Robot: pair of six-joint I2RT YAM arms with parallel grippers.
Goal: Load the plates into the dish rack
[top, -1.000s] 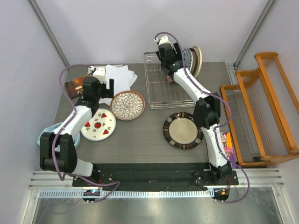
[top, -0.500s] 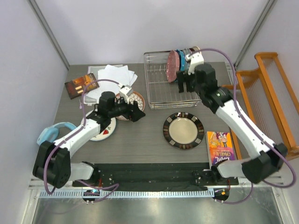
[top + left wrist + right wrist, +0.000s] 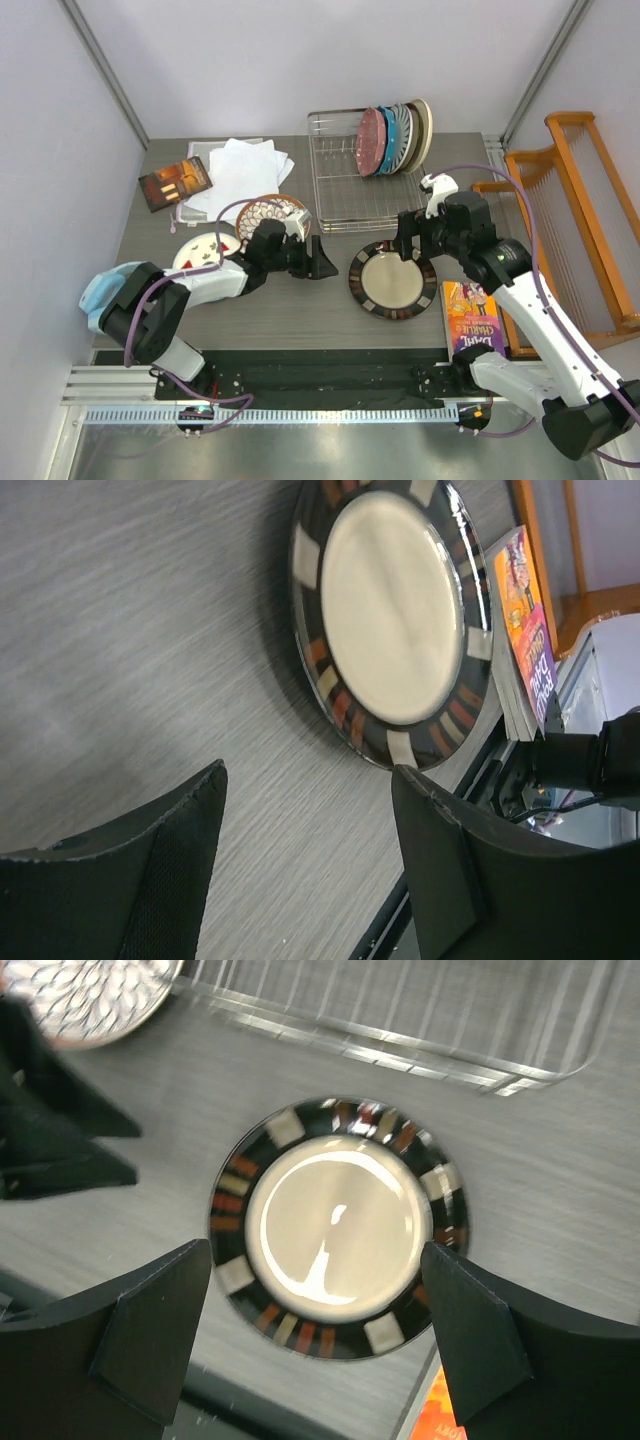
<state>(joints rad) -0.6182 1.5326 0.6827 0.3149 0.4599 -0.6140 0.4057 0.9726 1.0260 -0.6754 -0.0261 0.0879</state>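
Left gripper (image 3: 305, 780): fingers (image 3: 150, 870) apart, only bare table (image 3: 120, 630) showing in the gap. It sits low over the surface just left of the dark-rimmed plate (image 3: 395, 610), tips aimed at that plate's left rim, not touching it.

Right gripper (image 3: 315, 1250): fingers (image 3: 150, 1335) spread wide, hovering above the same plate. On its wrist cam the plate sits framed in the gap, with the right tip over the rim. No contact visible. From the top cam it hangs over the plate's far edge.

Dark-rimmed plate: flat on the table, beige centre up, between the two grippers.

Dish rack (image 3: 350, 195): just behind the plate and slightly left, its near edge close to it but apart. A row of plates (image 3: 410, 130) stands on edge at the rack's far-right end, with the pink plate (image 3: 371, 142) leftmost in the row. The rest of the rack shows bare wire.

Petal plate (image 3: 262, 212): flat, left of and behind the dark-rimmed plate, with the left arm crossing its near side.

Strawberry plate (image 3: 195, 252): further left, partly under the left arm.

Also around the dark-rimmed plate:
- book (image 3: 470, 318), just to its right
- orange wooden rack (image 3: 570, 230), well to the right, off the table
- paper sheets (image 3: 240, 165), far back left
- blue headphones (image 3: 100, 290), far left at the table edge
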